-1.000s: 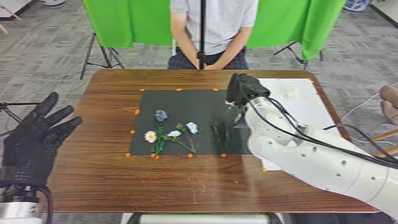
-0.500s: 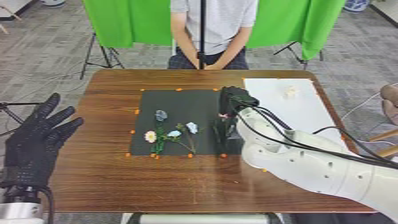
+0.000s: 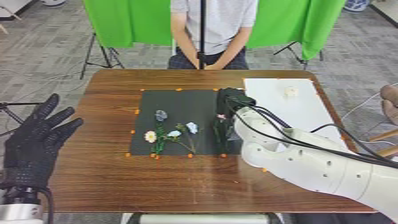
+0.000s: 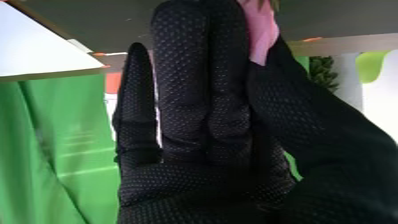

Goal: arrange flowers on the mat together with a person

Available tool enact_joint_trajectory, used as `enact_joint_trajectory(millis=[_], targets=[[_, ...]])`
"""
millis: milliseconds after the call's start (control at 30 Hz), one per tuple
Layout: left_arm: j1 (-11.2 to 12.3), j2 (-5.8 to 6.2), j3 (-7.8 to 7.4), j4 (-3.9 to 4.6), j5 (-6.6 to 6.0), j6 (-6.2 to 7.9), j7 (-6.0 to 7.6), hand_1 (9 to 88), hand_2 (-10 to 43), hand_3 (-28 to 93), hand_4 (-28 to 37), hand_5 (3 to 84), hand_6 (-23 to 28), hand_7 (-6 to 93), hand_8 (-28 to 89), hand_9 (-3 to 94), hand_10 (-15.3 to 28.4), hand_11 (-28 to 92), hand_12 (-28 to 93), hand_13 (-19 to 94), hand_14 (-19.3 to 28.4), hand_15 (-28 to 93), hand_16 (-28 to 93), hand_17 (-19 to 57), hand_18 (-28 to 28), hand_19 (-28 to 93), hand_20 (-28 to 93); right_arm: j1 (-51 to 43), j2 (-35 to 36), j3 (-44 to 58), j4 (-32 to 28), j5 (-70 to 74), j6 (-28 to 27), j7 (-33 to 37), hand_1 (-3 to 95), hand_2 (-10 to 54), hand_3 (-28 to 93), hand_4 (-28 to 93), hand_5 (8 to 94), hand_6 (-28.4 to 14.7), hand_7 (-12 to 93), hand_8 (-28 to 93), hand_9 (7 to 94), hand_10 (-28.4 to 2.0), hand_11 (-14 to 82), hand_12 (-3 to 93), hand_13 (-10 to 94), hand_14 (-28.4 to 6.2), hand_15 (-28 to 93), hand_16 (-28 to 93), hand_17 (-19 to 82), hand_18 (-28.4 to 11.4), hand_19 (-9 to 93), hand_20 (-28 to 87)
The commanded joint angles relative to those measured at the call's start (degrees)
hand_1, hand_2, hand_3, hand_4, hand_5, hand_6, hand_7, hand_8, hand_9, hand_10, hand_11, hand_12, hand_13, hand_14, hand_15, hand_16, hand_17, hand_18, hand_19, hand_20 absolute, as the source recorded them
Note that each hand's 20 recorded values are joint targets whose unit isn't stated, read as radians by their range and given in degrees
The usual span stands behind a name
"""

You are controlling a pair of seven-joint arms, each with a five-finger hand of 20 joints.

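While the brown tabletop [image 3: 169, 187] carries a dark mat [image 3: 187, 102], left hand [image 3: 35, 145] spread wide at the left, right hand [image 3: 233, 97] over the mat's far right, pink flower [image 4: 259, 31] pinched in it, pale flowers [image 3: 174, 133] farther left.

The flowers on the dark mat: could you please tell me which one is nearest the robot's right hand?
The pink flower, right by the right hand; the others there lie farther left.
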Motion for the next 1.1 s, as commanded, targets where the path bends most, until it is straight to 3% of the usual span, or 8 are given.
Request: enact_joint_trajectory(millis=[33, 400, 733, 867, 900, 1000, 1100], targets=[[1.0, 0.28, 0.41, 0.41, -0.63, 0.21, 0.34, 20.7, 7.5, 75, -26.5, 30.6, 4.6, 9.7, -8, 30.3, 15.1, 18, 12, 21, 22.6, 46, -6, -9.2, 17.8, 38, 17, -0.4, 0.1, 1.1, -1.3, -1.0, -1.7, -0.7, 49.6, -9.5, 69, -28, 68.8, 3.9, 16, -8, 83.0, -8.7, 17.4, 30.1, 74, -5.6, 49, 24, 24, -14.5, 69, 9], [0.8, -0.18, 0.31, 0.31, -0.24, 0.27, -0.32, 20.9, 7.7, 75, -26.3, 30.6, 4.6, 9.7, -8, 30.3, 15.1, 18, 12, 22, 22.6, 46, -6, -9.2, 17.7, 38, 17, -0.5, 0.1, 1.6, -2.1, -1.4, -1.8, -0.4, 43.0, -9.5, 72, -28, 66.6, 3.7, 16, -13, 78.6, -10.2, 27.2, 21.3, 72, -7.3, 52, 17, 23, -15.6, 69, 11], [1.8, -0.30, 0.18, -0.07, -0.62, 0.85, 0.28, 20.9, 7.7, 75, -26.2, 30.7, 4.6, 9.7, -8, 30.3, 15.0, 18, 12, 21, 22.6, 46, -6, -9.2, 17.7, 38, 17, -2.0, 2.0, 5.3, -5.5, -1.4, -0.8, -0.2, 40.2, -9.5, 72, -28, 66.1, 3.2, 15, -13, 78.3, -10.8, 29.1, 19.0, 72, -8.0, 53, 17, 23, -16.5, 70, 11], [1.7, -0.36, -0.24, -0.10, -0.21, 0.67, -0.19, 20.9, 7.7, 75, -26.2, 30.7, 4.6, 9.7, -8, 30.3, 15.0, 18, 12, 21, 22.6, 46, -6, -9.2, 17.8, 38, 17, -10.3, 3.2, 17.9, -10.9, 7.7, -2.5, -1.0, 36.3, -9.1, 71, -28, 65.7, 2.4, 15, -13, 75.5, -11.9, 27.2, 18.1, 69, -9.8, 52, 16, 22, -17.7, 69, 11], [2.2, -0.17, -0.32, -0.21, -0.58, 1.16, 0.55, 20.9, 7.7, 75, -26.2, 30.7, 4.6, 9.7, -8, 30.3, 15.0, 18, 12, 21, 22.6, 46, -6, -9.2, 17.8, 38, 17, -12.5, 3.2, 21.0, -12.0, 8.8, -2.7, -1.5, 35.2, -8.0, 71, -27, 64.8, 1.6, 14, -13, 73.6, -13.2, 25.2, 17.2, 68, -10.9, 52, 16, 21, -18.6, 68, 11], [2.3, -1.01, -0.77, -0.31, -0.15, 0.89, -0.53, 20.8, 7.7, 75, -26.3, 30.7, 4.6, 9.7, -8, 30.2, 14.9, 18, 12, 21, 22.5, 46, -6, -9.3, 17.8, 38, 17, -17.7, 4.5, 27.0, -15.1, 10.9, -1.2, -2.8, 32.8, -5.0, 70, -26, 62.9, 0.4, 14, -13, 69.1, -15.4, 20.9, 15.6, 63, -14.3, 50, 13, 19, -19.7, 67, 10], [2.2, -1.25, -0.96, -0.15, 0.07, 0.62, -1.11, 20.6, 7.7, 75, -26.5, 30.6, 4.5, 9.6, -8, 29.9, 14.6, 17, 11, 21, 22.4, 45, -6, -9.2, 17.8, 38, 17, -23.7, 5.8, 33.7, -18.2, 15.4, 1.8, -3.9, 30.7, -3.2, 70, -25, 61.4, -0.3, 13, -13, 65.4, -16.4, 18.5, 14.9, 60, -15.6, 49, 12, 18, -20.1, 66, 9]])
